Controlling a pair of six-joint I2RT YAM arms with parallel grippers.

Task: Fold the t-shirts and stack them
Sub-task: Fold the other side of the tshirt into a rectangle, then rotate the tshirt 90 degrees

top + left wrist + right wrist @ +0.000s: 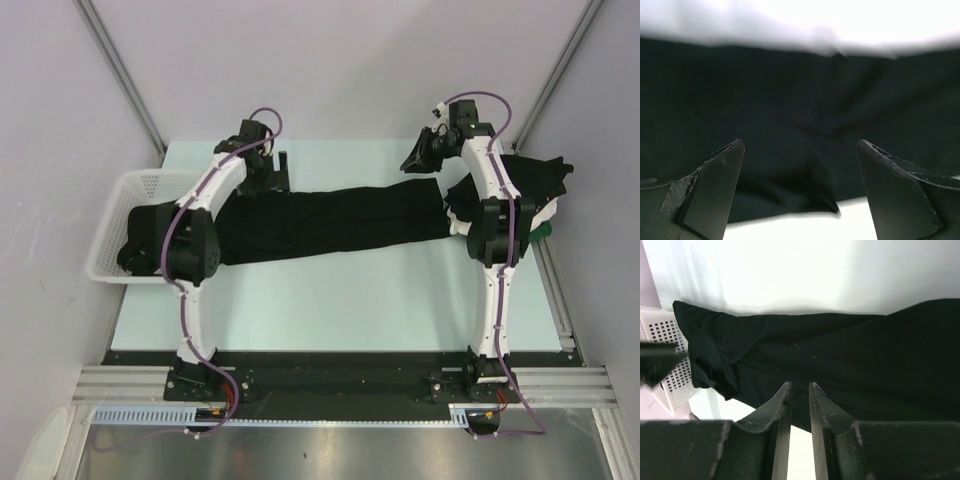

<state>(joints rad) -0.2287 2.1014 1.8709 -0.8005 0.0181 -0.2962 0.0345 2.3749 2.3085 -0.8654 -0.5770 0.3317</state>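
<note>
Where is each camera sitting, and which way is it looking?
Top: high behind the arms, looking down on the table; shows left arm, right arm, black t-shirt, white basket.
Left wrist: on the left arm, close above the shirt; left gripper spread wide.
Right wrist: on the right arm, facing along the shirt toward the basket; right gripper fingers close together.
Shared: all see the shirt; top and right wrist see the basket.

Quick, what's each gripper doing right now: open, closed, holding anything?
Left gripper: open above the black t-shirt, holding nothing.
Right gripper: nearly closed by the same shirt; whether it pinches cloth cannot be told.
</note>
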